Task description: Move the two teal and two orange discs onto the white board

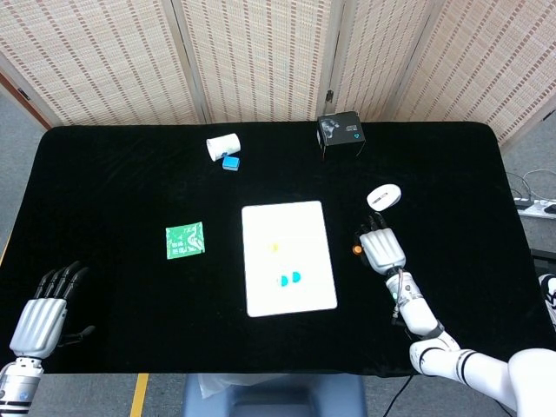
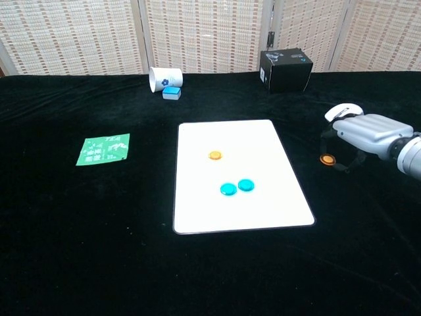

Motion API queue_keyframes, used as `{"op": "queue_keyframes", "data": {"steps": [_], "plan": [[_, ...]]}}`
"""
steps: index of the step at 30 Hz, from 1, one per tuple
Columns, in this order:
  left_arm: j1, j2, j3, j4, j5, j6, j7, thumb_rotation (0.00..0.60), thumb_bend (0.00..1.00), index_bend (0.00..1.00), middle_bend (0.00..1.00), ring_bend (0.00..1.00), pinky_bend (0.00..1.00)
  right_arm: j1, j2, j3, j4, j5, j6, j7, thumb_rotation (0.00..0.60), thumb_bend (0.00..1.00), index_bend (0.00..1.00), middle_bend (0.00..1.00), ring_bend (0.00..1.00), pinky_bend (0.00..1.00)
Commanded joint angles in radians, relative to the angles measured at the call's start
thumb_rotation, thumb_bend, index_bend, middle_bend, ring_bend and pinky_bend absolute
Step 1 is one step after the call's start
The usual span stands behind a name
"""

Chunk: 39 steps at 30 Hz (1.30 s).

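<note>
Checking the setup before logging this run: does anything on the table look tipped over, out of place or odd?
The white paper cup at the back lies on its side, mouth toward the camera, with a small blue block beside it. One orange disc sits off the white board, by the right hand.

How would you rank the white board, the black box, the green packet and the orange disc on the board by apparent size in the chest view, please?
1. White board, by far the largest.
2. Black box, though it stands farther back.
3. Green packet.
4. Orange disc, smallest.
</note>
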<state>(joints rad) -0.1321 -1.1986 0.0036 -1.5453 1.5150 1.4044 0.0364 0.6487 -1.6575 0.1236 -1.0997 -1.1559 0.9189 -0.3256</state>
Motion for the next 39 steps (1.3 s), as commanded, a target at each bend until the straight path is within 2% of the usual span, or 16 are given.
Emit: {"op": "queue_keyframes", "data": {"steps": [1, 8, 14, 25, 39], "plan": [[-0.001, 0.000, -0.001, 0.000, 0.000, 0.000, -0.001, 0.600, 0.15, 0.04, 0.01, 0.04, 0.00, -0.001, 0.011, 0.006, -0.013, -0.005, 0.008, 0.003, 0.600, 0.48, 0.53, 0.28, 0.09, 0.00], [-0.002, 0.002, -0.002, -0.005, 0.001, 0.002, 0.003, 0.600, 0.15, 0.04, 0.01, 0.04, 0.00, 0.014, 0.057, 0.027, -0.113, -0.029, 0.019, -0.002, 0.600, 0.48, 0.54, 0.28, 0.09, 0.00], [-0.001, 0.006, 0.000, -0.014, 0.007, 0.006, 0.009, 0.600, 0.15, 0.04, 0.01, 0.04, 0.00, 0.085, 0.047, 0.061, -0.179, -0.019, -0.038, -0.055, 0.600, 0.47, 0.54, 0.28, 0.09, 0.00], [0.015, 0.014, 0.004, -0.008, -0.002, 0.019, -0.003, 0.600, 0.15, 0.04, 0.01, 0.04, 0.00, 0.223, -0.081, 0.122, -0.115, 0.108, -0.114, -0.194, 0.600, 0.47, 0.54, 0.27, 0.09, 0.00], [0.017, 0.010, 0.003, 0.005, -0.004, 0.016, -0.013, 0.600, 0.15, 0.04, 0.01, 0.04, 0.00, 0.284, -0.134, 0.124, -0.058, 0.164, -0.124, -0.230, 0.600, 0.47, 0.52, 0.26, 0.09, 0.00]]}}
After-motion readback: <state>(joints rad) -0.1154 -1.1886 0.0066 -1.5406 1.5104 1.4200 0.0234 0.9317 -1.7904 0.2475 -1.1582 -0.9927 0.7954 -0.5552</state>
